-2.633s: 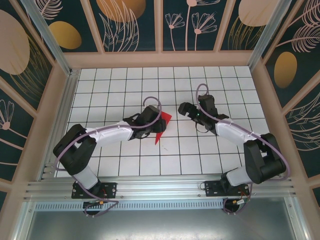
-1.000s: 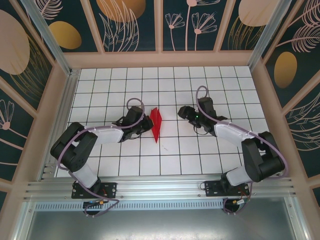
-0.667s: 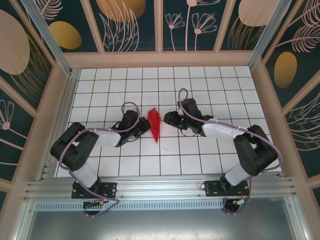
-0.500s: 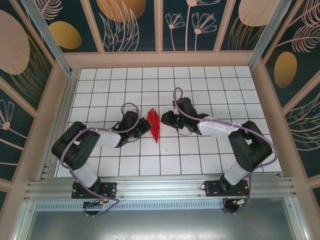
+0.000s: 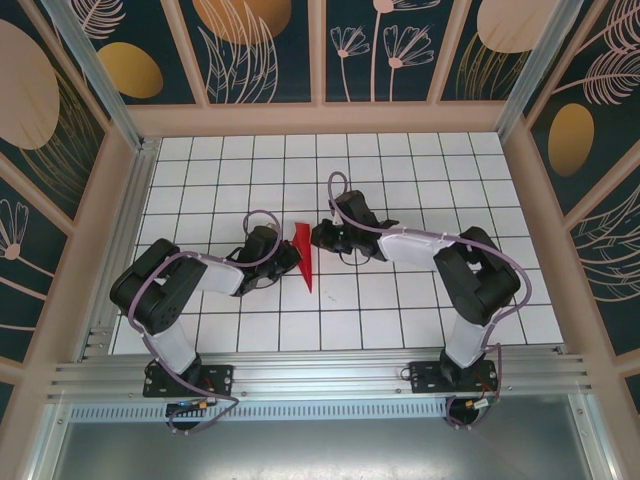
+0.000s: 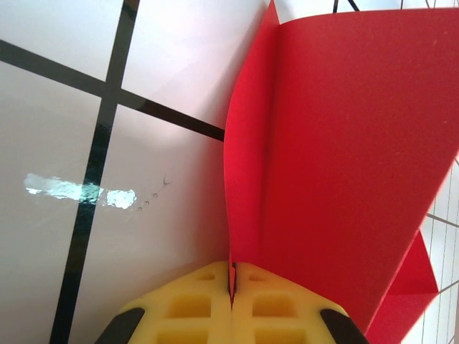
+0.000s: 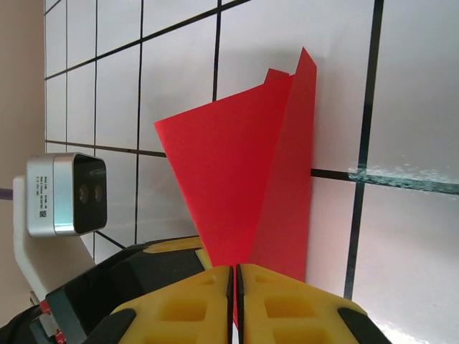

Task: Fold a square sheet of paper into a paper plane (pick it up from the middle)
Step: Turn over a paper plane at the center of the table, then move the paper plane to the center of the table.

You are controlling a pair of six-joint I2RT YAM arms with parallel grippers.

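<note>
Yellow fingers (image 6: 193,312) of the left gripper (image 6: 232,278) were clenched on the edge of a slim bright red paper plane (image 6: 337,179) fanning out ahead of them. The right gripper (image 7: 235,281) hovered near its opposite side, the plane between both over the white gridded tabletop (image 5: 400,310).

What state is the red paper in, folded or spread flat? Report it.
Folded. The red paper is a narrow tapering wedge with overlapping layers and a crease running along its length, not a flat square.
</note>
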